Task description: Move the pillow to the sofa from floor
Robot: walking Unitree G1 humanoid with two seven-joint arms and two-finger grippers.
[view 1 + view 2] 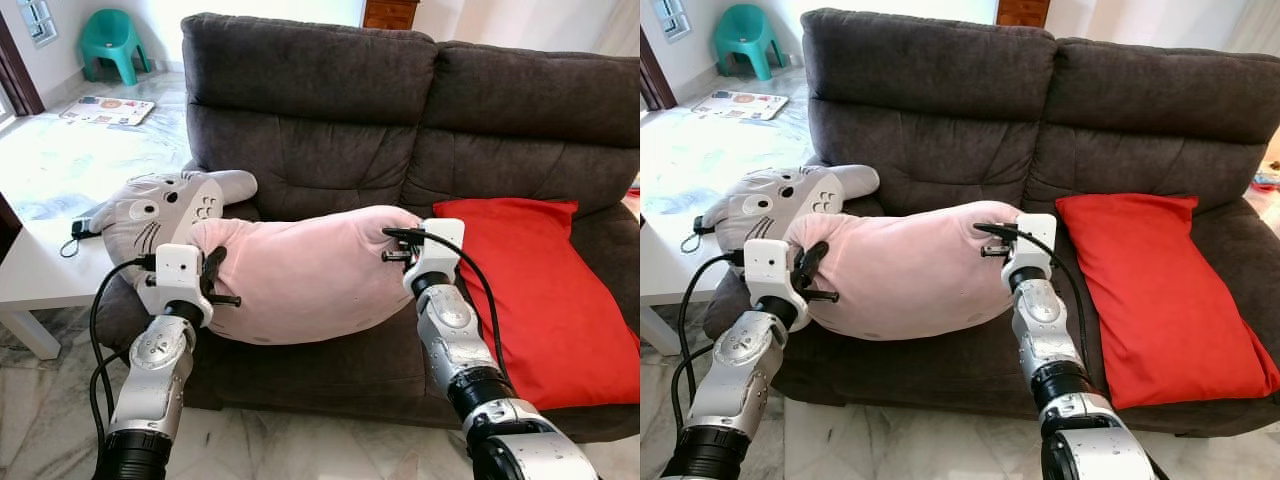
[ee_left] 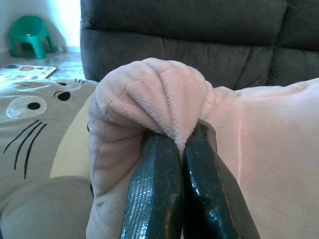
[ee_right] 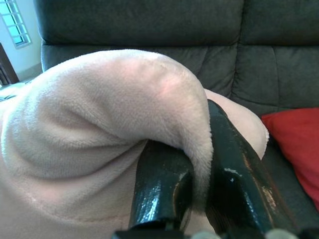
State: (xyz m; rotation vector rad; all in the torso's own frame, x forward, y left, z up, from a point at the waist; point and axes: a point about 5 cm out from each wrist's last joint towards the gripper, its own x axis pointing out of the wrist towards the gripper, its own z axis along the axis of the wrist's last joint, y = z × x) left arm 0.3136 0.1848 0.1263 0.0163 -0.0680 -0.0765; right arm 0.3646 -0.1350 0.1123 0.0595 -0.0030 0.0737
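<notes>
Gripping the pink pillow (image 1: 300, 275) over the sofa (image 1: 330, 120), left gripper (image 2: 180, 149) and right gripper (image 3: 199, 164) jaws pinch its ends.

We are seeing the soft pink plush pillow (image 1: 300, 275) covering part of the dark grey fabric sofa (image 1: 330, 120) seat and overlapping the lower edge of the grey plush cat-face cushion (image 1: 160, 212). In the head views, the left gripper (image 2: 180, 149) and the right gripper (image 3: 199, 164) are pinching pink folds, and one finger of the left gripper is showing against the pillow. The picture's right edge is cutting off the flat red fabric pillow (image 1: 545, 290), and the left edge is cutting the white low table (image 1: 40, 275). The small dark object (image 1: 78, 230) on that table is too small for us to identify.
</notes>
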